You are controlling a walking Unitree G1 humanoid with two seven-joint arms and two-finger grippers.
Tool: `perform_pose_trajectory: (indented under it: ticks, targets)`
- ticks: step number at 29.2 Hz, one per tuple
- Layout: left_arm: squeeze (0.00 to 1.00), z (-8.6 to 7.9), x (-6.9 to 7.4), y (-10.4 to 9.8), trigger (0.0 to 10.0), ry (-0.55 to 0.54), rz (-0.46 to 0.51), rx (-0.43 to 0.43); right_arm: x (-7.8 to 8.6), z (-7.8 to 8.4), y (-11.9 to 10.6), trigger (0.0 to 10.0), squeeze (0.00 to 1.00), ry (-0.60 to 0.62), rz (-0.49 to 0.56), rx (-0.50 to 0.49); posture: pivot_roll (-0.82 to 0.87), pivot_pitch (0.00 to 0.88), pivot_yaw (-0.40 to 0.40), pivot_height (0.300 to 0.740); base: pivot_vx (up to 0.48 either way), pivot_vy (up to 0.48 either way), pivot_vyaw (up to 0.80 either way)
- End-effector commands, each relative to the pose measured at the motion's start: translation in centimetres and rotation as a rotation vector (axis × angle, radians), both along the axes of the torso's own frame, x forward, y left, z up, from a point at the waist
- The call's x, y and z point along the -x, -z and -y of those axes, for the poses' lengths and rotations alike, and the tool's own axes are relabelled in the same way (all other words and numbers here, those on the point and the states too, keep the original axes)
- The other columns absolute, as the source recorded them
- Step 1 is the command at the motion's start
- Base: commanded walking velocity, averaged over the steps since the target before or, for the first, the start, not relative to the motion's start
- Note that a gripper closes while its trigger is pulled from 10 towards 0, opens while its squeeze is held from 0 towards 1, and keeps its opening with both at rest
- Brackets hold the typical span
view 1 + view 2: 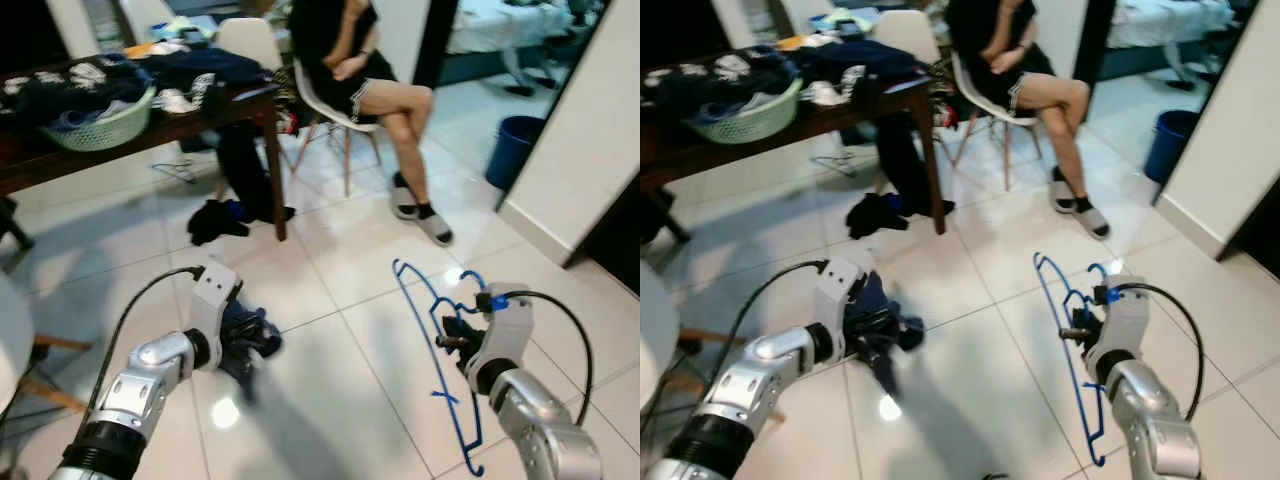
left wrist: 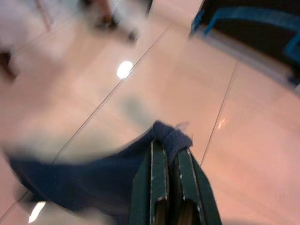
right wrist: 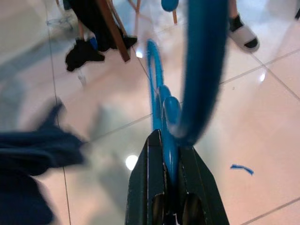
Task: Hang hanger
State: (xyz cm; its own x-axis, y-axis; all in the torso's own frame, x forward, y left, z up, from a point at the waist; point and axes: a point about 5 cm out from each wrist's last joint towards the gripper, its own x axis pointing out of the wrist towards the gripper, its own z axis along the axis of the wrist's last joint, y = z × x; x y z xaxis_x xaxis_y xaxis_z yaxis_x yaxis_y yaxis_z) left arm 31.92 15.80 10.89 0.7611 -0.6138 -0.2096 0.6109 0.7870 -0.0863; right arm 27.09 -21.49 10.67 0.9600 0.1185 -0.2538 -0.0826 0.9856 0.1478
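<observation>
Fingers of my right gripper (image 3: pixel 171 187) are pinched tight on the blue plastic hanger (image 1: pixel 440 350), close beneath its hook, so the frame hangs in the air above the white tile floor (image 1: pixel 340 400). Those of my left gripper (image 2: pixel 169 159) are clamped on a fold of a dark navy garment (image 1: pixel 245 340), which droops just off the floor, well apart from the hanger. I judge I am in the carrying step: both things are held, nothing is hung yet, and no rail shows. Next I need to bring the garment to the hanger and put it on. It is a thin, open-framed hanger with an inner bar, light and liable to swing. Beyond stand a cluttered worktop (image 1: pixel 150 130) and a seated person (image 1: pixel 350 60).
</observation>
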Motion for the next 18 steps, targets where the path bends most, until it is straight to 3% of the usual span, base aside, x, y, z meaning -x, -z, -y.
perform_pose_trajectory:
  ticks: [1,9,11,14,17,18]
  targets:
    - [0.0,-0.6,0.1,0.0,10.0,0.002,-0.017,0.039,-0.1,-0.5,-0.8,10.0,0.0,-0.032,0.045,-0.02,0.01,0.142,0.017,0.74,0.0,0.0,-0.8]
    - [0.0,-0.3,0.2,-0.3,10.0,0.039,0.001,0.083,0.0,-0.8,-0.9,10.0,0.0,-0.075,0.07,-0.103,0.02,0.153,0.012,0.74,0.0,0.0,-0.8]
    - [0.0,-0.5,-0.1,-0.4,10.0,0.025,-0.008,0.129,0.1,-0.8,-1.0,10.0,0.0,-0.076,0.077,-0.119,0.02,0.163,0.002,0.74,0.0,0.0,-0.8]
    - [0.0,-1.0,0.2,-0.6,10.0,-0.023,0.0,0.157,0.8,-1.2,-1.0,10.0,0.0,-0.065,0.07,-0.147,0.0,0.17,-0.004,0.74,0.0,0.0,-0.8]
    - [0.0,-1.2,2.0,-0.9,10.0,-0.083,0.04,0.144,3.2,-2.6,-0.8,10.0,0.0,-0.07,0.061,-0.188,-0.02,0.177,-0.005,0.74,0.0,0.0,-0.8]
    - [0.0,-1.2,2.0,-0.9,10.0,-0.083,0.04,0.144,3.2,-2.6,-0.8,10.0,0.0,-0.07,0.061,-0.188,-0.02,0.177,-0.005,0.74,0.0,0.0,-0.8]
